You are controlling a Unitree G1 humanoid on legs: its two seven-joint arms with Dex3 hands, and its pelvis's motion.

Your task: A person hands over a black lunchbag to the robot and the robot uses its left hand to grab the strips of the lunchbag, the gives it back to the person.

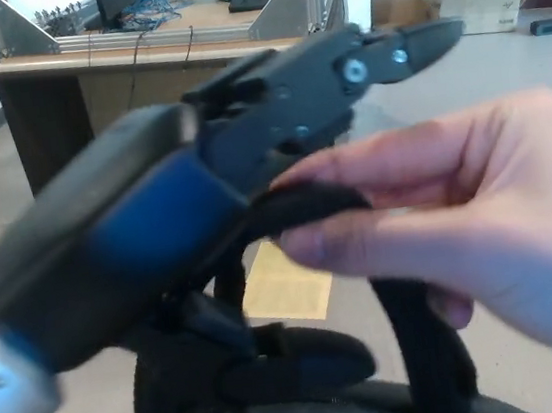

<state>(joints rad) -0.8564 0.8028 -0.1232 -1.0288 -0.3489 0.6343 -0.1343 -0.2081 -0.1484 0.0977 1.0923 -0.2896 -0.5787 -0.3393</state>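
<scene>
The lunchbag (311, 409) is hanging low in the middle of the view, its black straps (306, 203) rising to where a person's hand (461, 234) is pinching them together at the top, apparently offering the loop for the taking. The robot's left hand (251, 169) is reaching in from the left, with one upper finger (379, 58) lying over the straps and another finger (296, 365) passing beneath, so its fingers are bracketing the loop but seemingly not clamping it yet. The right hand is not showing. Behind, a wooden counter (137, 57) is carrying cables.
</scene>
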